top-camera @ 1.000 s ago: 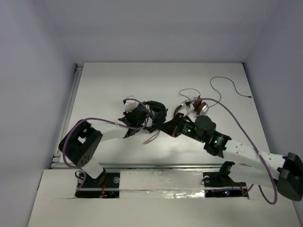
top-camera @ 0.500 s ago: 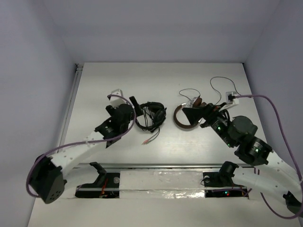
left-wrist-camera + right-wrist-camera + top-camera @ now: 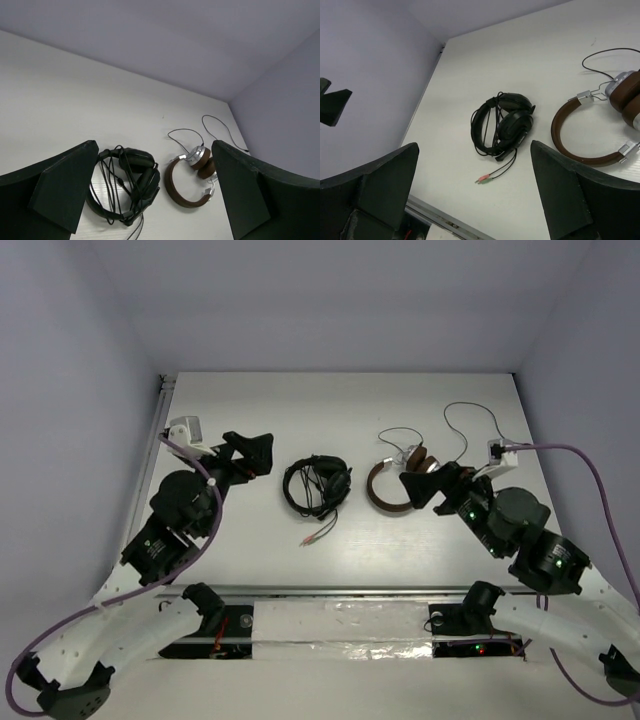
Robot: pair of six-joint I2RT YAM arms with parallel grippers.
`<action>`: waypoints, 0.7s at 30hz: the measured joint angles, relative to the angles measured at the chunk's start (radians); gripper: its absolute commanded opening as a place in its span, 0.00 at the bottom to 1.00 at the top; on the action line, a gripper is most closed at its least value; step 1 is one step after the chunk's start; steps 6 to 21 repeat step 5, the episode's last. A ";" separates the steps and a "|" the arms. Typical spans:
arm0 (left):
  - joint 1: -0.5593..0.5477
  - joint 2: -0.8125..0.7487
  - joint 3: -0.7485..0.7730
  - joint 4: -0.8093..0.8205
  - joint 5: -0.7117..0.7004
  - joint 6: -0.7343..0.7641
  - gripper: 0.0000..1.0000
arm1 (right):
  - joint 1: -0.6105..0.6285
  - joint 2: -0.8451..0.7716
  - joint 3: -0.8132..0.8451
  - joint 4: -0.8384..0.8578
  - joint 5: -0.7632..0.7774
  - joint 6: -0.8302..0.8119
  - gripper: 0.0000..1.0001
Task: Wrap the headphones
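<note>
Task thing: the headphones [image 3: 318,487] lie flat on the bench [image 3: 300,405], about mid-width, with nothing touching them.
Cable: most of it looks looped over the band and earcups. A short tail runs out toward the near edge and ends in the reddish plugs [image 3: 308,538].
Left pincer: the left pincer [image 3: 255,452] is spread wide and empty, raised off the bench.
Right pincer: the right pincer [image 3: 425,483] is also gaping and holding nothing, and it hangs over the brown-banded headphones [image 3: 395,488].
Key relation: the black set lies between your two pincers, to the right of the left one and to the left of the right one.
Nearer arm: the left, by my reading. Its tips are just beside the bundle with bare bench between them, while the brown pair sits between the right tips and the black set.
Long axis: the bundle is roughly round. The only clear line is the loose tail, which slants toward the near edge.
Arm pose: both forearms reach in from the outer sides and angle inward, and each wrist camera looks down on the black set from its own side.
Judgement: the wrap looks nearly complete. If you go back in, the plug tail is the loose part.
</note>
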 measured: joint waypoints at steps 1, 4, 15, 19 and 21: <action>0.000 -0.005 0.011 -0.005 0.005 0.010 0.99 | 0.000 -0.002 0.000 -0.003 0.002 0.000 1.00; 0.000 -0.019 0.014 -0.017 0.012 0.030 0.99 | 0.000 -0.016 0.000 -0.001 0.006 0.004 1.00; 0.000 -0.019 0.014 -0.021 0.013 0.034 0.99 | 0.000 -0.016 0.000 0.002 0.008 0.008 1.00; 0.000 -0.019 0.014 -0.021 0.013 0.034 0.99 | 0.000 -0.016 0.000 0.002 0.008 0.008 1.00; 0.000 -0.019 0.014 -0.021 0.013 0.034 0.99 | 0.000 -0.016 0.000 0.002 0.008 0.008 1.00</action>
